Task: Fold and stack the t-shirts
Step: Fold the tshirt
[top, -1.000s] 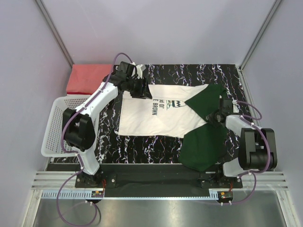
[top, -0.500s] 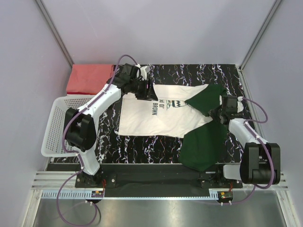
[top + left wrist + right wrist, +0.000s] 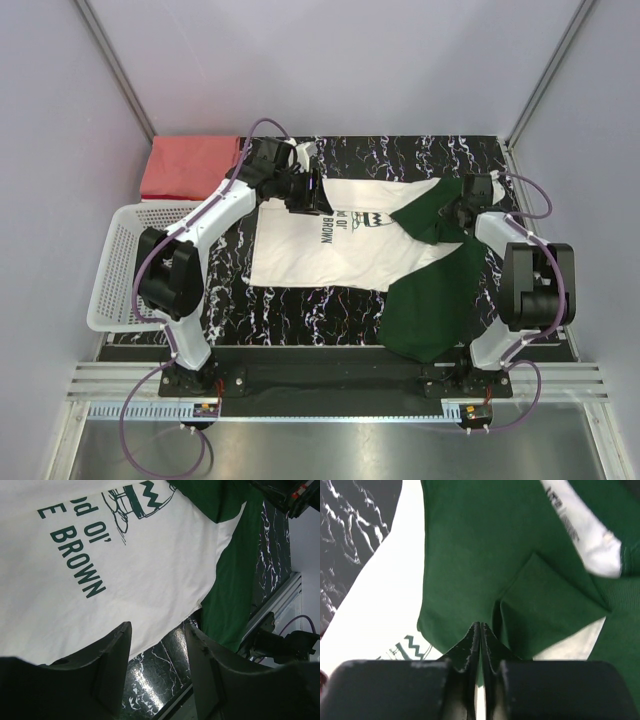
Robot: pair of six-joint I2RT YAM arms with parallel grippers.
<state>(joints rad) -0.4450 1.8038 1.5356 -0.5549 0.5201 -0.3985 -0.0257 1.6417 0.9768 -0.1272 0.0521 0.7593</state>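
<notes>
**A:** Where is the cream-white t-shirt point(image 3: 320, 250) found?

**B:** It is spread flat at the centre of the frame on the black marbled tabletop point(image 3: 300, 310), with the chest print turned up. A dark green sleeve point(image 3: 435, 210) is folded inward over its upper right. More green cloth is laid out at the lower right, toward the bottom edge of the tabletop.

**A:** And the salmon-red t-shirt point(image 3: 190, 165)?

**B:** It is seen folded in the upper left corner, well apart from the first shirt. It lies just above the white mesh basket point(image 3: 115, 290) at the left edge.

**A:** How are the left fingers point(image 3: 112, 665) held?

**B:** They are half open and held over the upper left part of the cream-white cloth. In the wrist view the shirt's edge and a strip of tabletop are seen through the gap. The dark lettering point(image 3: 75, 560) is seen beyond the tips.

**A:** And the right fingers point(image 3: 470, 650)?

**B:** They are pressed together, tips just above the green sleeve beside a raised crease. Whether any cloth is caught between them cannot be told.
</notes>
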